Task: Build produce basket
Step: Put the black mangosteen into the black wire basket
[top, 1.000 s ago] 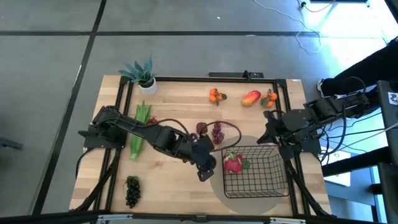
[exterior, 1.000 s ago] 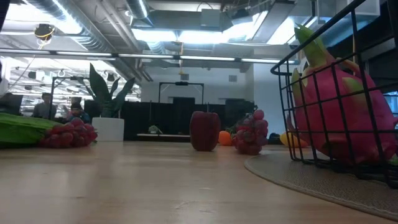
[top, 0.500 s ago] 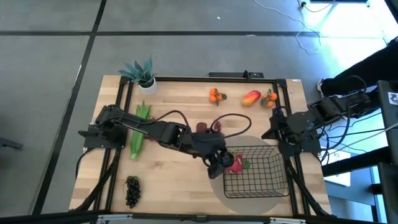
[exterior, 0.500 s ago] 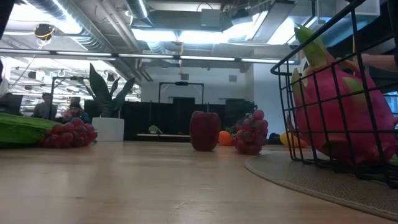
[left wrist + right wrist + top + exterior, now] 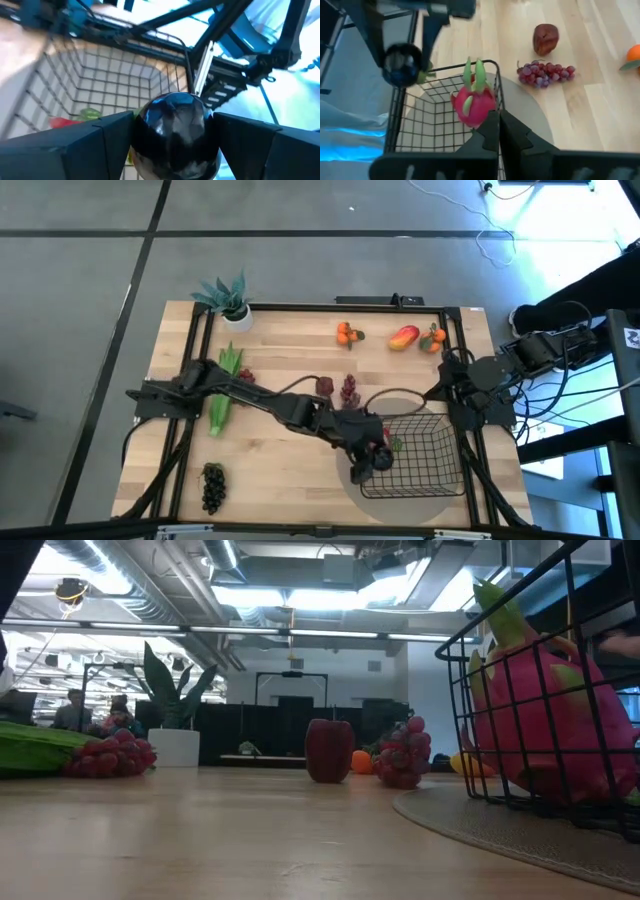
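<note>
the left gripper (image 5: 362, 467) clasps a dark round glossy fruit (image 5: 174, 131) directly above the black wire-mesh basket (image 5: 432, 470); the pink dragon fruit (image 5: 474, 105) lies just beside. right gripper (image 5: 499, 130) clenched, beyond the basket.

Black wire basket (image 5: 420, 452) on the mat holds a pink dragon fruit (image 5: 545, 720); tangerines (image 5: 346, 333) lie apart.

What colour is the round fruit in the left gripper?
Glossy dark, near black, fruit held between the left gripper fingers; best seen in the left wrist view.
</note>
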Controlling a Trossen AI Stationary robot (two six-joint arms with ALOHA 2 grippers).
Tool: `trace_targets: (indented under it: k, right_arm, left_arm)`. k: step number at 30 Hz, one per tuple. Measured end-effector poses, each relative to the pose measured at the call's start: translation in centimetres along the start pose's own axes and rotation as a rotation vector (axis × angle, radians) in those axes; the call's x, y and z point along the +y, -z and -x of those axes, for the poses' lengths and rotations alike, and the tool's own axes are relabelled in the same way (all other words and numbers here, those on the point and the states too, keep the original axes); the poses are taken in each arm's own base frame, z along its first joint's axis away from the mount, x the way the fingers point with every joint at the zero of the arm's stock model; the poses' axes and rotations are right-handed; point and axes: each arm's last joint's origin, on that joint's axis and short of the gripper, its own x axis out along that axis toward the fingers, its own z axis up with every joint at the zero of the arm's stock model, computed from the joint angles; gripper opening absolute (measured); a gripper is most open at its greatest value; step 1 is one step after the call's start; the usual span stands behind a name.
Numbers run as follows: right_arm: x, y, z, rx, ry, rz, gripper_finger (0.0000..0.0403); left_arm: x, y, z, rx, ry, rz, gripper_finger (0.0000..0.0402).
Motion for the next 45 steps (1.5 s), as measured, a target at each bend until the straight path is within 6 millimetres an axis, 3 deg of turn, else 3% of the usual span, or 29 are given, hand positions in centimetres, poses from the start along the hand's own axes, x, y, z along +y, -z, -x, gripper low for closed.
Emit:
trace_targets:
  k: [7,13,31,45]
  right_arm:
    - [0.4,0.0,0.0,0.033,-0.099,0.06,0.0]
    - [0.4,0.0,0.0,0.034,-0.099,0.065,0.0]
    - [0.4,-0.1,-0.1,0.024,-0.102,0.118,0.0]
    - [0.4,-0.1,-0.1,0.025,-0.102,0.117,0.0]
  left_arm:
    - [0.6,2.1,-2.1,0.055,-0.018,-0.005,0.0239]
    - [0.7,2.4,-2.4,0.072,-0.028,-0.024,0.0239]
    - [2.2,5.8,-5.5,0.15,-0.065,-0.025,0.0239]
    - [2.3,5.7,-5.6,0.144,-0.073,0.077,0.0241]
